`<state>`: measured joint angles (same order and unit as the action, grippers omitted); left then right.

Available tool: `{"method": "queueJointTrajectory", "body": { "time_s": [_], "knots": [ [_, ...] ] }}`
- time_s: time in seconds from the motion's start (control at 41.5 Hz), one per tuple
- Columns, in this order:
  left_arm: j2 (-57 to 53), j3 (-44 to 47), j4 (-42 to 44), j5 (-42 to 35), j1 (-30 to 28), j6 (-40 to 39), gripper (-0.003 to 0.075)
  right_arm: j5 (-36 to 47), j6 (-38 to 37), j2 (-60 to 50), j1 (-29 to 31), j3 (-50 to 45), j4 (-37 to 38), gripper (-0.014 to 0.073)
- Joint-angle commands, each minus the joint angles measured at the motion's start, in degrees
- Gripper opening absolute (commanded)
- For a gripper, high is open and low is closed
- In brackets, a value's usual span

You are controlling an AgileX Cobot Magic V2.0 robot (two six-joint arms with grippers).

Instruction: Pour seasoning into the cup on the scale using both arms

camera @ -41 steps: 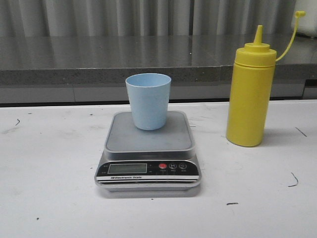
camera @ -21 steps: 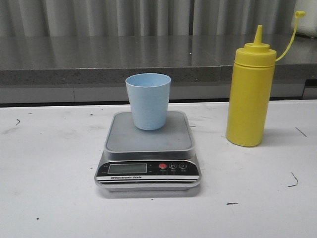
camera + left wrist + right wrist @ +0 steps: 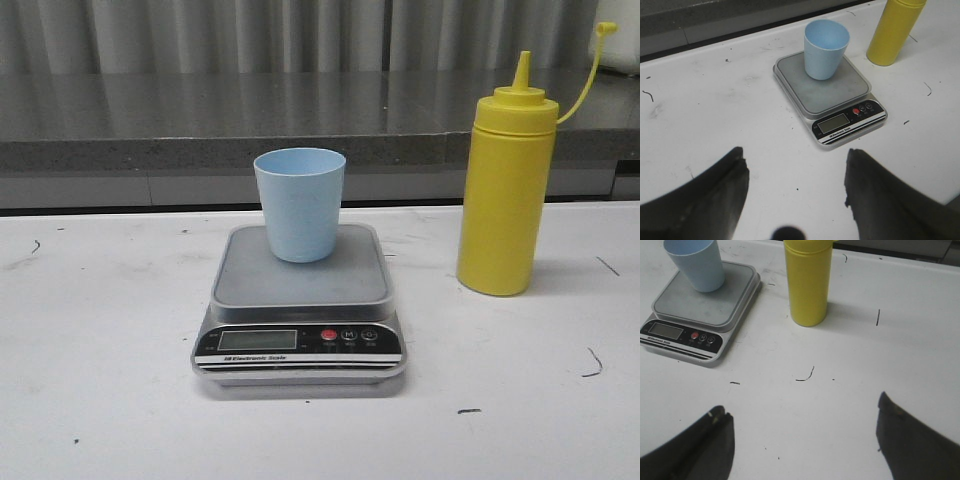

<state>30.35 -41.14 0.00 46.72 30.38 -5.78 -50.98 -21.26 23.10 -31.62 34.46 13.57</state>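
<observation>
Nothing has changed across last second: you see same scene, pour not yet begun. Cup stands upright on scale, toward platform's rear edge, mid-desk. Seasoning upright on desk, just right of scale, cap off, untouched. Left gripper and right gripper hover near desk's front edge, left jaws part open, right jaws open, both empty.

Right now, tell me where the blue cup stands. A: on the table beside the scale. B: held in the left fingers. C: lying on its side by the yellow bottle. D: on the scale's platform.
D: the cup stands upright on the steel platform of the scale, apart from the yellow bottle.
</observation>
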Motion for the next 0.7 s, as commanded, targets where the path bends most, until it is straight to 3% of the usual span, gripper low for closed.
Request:
{"method": "queueJointTrajectory", "body": {
  "time_s": [0.0,0.145,0.265,0.41,0.482,0.531,0.675],
  "knots": [
    [0.12,-1.46,0.00,-4.61,0.40,-0.54,0.0421,3.78,0.85,0.31,-0.20,1.99,2.13,0.0559],
    [0.12,-1.46,0.00,-4.61,0.40,-0.54,0.0389,3.78,0.85,0.31,-0.20,1.89,2.19,0.0339],
    [0.12,-1.46,0.00,-4.61,0.40,-0.54,0.0262,3.83,0.85,0.31,-0.20,1.89,2.19,0.0115],
    [0.12,-1.46,0.00,-4.61,0.40,-0.54,0.0090,3.83,0.85,0.31,-0.20,1.89,2.19,-0.0068],
    [0.12,-1.46,0.00,-4.61,0.40,-0.54,0.0019,3.83,0.85,0.31,-0.20,1.89,2.19,-0.0126],
    [0.12,-1.46,0.00,-4.61,0.40,-0.54,-0.0021,3.83,0.85,0.31,-0.20,1.89,2.19,-0.0119],
    [0.12,-1.46,0.00,-4.61,0.40,-0.54,-0.0020,3.53,0.85,0.31,-0.20,1.89,2.54,-0.0123]
  ]
}}
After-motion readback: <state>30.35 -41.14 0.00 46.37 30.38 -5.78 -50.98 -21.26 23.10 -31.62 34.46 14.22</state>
